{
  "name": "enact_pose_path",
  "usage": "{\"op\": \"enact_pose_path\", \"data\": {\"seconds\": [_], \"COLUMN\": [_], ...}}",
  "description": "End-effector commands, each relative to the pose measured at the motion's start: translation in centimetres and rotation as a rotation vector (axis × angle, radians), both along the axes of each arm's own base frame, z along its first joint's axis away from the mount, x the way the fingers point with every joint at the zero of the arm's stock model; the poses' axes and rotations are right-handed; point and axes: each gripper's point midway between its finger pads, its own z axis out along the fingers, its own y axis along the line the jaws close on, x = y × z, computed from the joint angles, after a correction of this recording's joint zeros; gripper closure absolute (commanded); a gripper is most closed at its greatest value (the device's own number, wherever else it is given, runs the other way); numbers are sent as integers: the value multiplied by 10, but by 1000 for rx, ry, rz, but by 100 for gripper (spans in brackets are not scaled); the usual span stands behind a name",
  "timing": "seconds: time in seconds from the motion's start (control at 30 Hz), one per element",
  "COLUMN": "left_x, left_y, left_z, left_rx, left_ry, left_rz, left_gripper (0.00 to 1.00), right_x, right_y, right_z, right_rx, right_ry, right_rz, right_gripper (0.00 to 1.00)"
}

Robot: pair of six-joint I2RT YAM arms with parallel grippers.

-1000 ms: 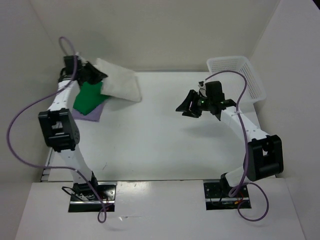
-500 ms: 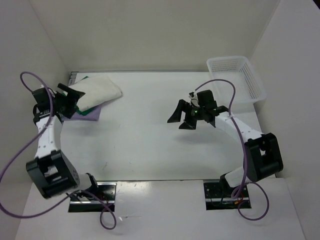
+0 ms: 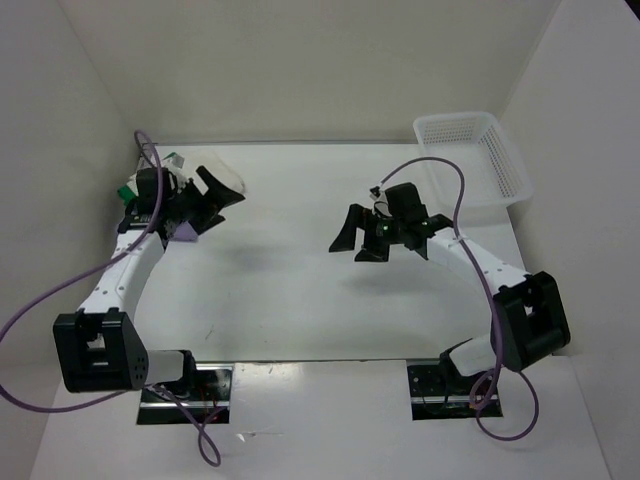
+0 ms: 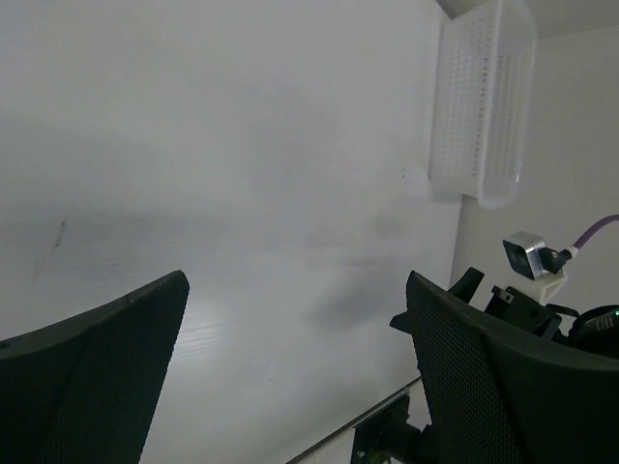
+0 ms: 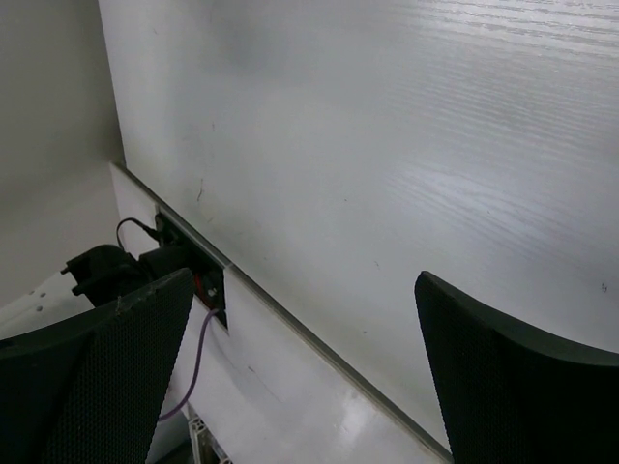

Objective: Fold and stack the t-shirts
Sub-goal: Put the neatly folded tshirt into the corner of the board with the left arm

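T-shirts piled at the far-left corner of the surface, nothing held.
Left end effector gapes empty just over the pile, hiding most of it; right end effector hangs open mid-surface. The cloth is likely soft, light and floppy, so pinch a hem. The mesh basket looks empty.

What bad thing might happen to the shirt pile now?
The open left gripper hangs right over the shirts and hides most of the pile. If it swings away low, a finger might snag the cloth and drag the pile apart. The pile also sits near the far left edge of the table, so a nudge might push it partly off.
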Motion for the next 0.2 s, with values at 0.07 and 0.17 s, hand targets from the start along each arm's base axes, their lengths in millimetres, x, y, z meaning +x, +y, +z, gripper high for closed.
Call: {"op": "enact_pose_path", "data": {"seconds": [0.07, 0.17], "left_x": [30, 28], "left_y": [-48, -69], "left_z": [54, 48], "left_rx": [-51, -38], "left_ry": [-196, -187], "left_rz": [-187, -232], "left_gripper": [0, 0], "right_x": [0, 1], "right_y": [-4, -8], "right_z": [29, 32], "right_rx": [-3, -10], "right_ry": [-99, -102], "right_rz": [-7, -38], "right_gripper": [0, 0]}}
